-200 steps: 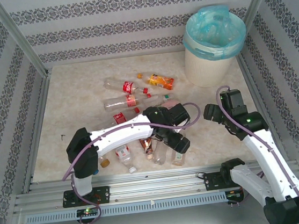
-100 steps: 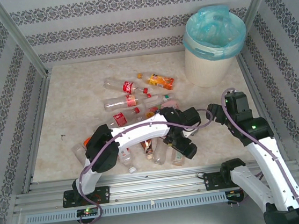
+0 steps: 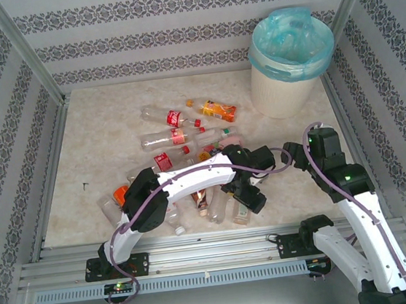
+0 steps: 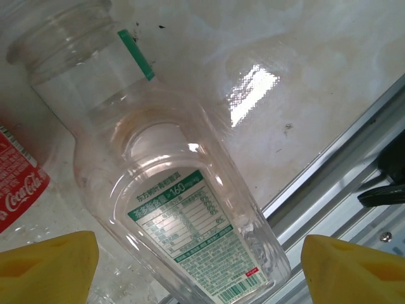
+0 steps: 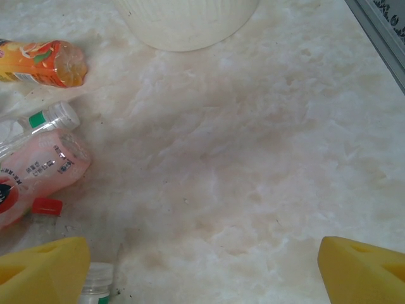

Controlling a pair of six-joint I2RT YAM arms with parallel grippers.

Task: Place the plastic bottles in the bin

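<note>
Got the left fingers (image 4: 47,266) spread wide around a clear green-label bottle (image 4: 190,209) lying flat on the worktop (image 4: 304,76) between them, pads just beside it, not squeezing. Seeing the right fingers (image 5: 361,263) gaping wide too, well up over the worktop, with a pink bottle (image 5: 44,164) and an orange bottle (image 5: 38,62) off to their left and the bin (image 5: 183,22) straight ahead past the tips.

I see cream marbled tabletop (image 3: 100,149) mid-frame, grey-patterned striped wallpaper walls (image 3: 174,30) up top, aluminium rail (image 3: 215,257) btm.
</note>
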